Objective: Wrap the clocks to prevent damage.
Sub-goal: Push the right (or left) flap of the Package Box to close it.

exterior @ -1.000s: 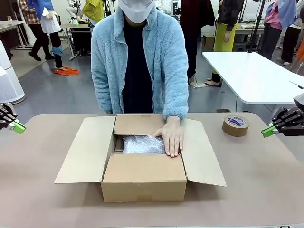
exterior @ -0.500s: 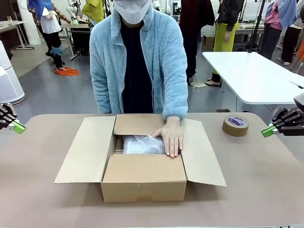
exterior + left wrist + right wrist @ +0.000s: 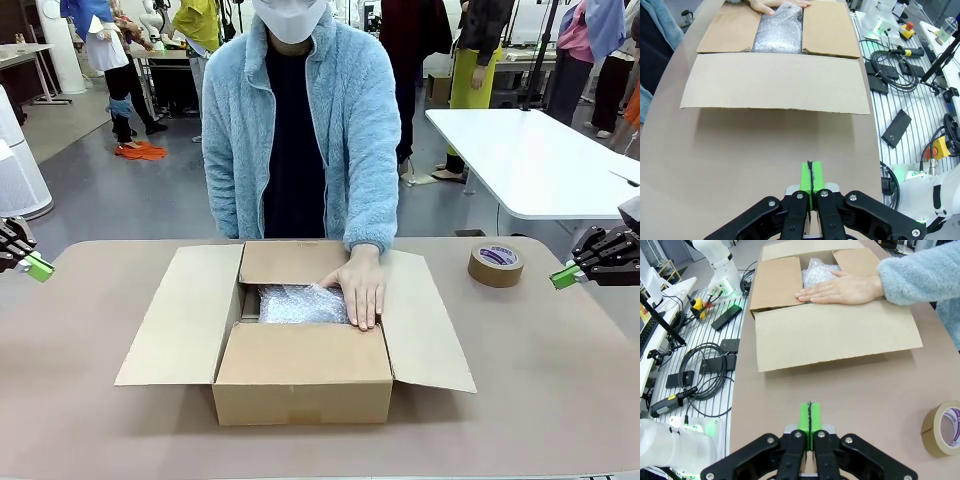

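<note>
Green pads of the left gripper (image 3: 811, 172) are pressed together with nothing between them, and the right gripper (image 3: 810, 415) is closed and empty in the same way. Both hang at the table (image 3: 90, 420) edges, well apart from the cardboard box (image 3: 300, 385). Inside the box lies the bubble-wrapped bundle (image 3: 293, 303), probably a clock, touched by the person's hand (image 3: 362, 288). If an arm reaches in now, I think it may hit this hand or press the bundle too hard.
</note>
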`<state>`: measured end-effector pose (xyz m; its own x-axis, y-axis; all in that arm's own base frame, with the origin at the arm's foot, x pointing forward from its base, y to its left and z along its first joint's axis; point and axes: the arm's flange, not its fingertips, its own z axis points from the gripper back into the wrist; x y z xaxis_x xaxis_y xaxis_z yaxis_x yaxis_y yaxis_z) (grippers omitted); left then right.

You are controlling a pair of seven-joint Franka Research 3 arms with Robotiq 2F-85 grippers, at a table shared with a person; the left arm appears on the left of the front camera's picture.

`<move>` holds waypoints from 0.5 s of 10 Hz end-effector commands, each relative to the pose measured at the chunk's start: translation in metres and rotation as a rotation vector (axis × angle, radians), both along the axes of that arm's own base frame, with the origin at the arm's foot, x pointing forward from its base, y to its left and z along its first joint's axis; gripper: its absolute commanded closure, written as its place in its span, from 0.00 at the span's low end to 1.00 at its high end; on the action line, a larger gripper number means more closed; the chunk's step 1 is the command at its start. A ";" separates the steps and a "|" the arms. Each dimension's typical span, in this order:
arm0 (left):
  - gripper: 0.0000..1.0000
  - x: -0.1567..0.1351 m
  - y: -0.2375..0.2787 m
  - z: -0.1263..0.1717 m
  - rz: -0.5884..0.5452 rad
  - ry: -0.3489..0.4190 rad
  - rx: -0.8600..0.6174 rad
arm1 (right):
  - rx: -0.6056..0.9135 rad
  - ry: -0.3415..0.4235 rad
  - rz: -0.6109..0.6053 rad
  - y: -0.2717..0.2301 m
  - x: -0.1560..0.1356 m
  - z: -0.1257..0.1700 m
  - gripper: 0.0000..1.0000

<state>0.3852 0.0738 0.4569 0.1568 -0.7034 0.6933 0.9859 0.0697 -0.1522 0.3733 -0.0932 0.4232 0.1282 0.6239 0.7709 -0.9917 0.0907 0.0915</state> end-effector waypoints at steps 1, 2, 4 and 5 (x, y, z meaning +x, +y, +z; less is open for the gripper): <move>1.00 0.010 -0.003 -0.010 -0.043 -0.005 -0.034 | 0.018 -0.006 0.001 0.000 0.000 -0.002 0.99; 1.00 0.017 -0.007 -0.026 -0.065 -0.017 -0.076 | 0.018 -0.006 0.001 0.000 0.000 -0.002 0.99; 1.00 0.029 -0.017 -0.058 -0.049 -0.029 -0.105 | 0.018 -0.006 0.001 0.000 0.000 -0.002 0.99; 1.00 0.036 -0.024 -0.075 -0.030 -0.038 -0.072 | 0.018 -0.006 0.001 0.000 0.000 -0.002 0.99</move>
<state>0.4106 0.0578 0.3968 0.1272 -0.6559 0.7441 0.9877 0.0150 -0.1556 0.3734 -0.0932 0.4229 0.1288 0.6239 0.7708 -0.9916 0.0907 0.0923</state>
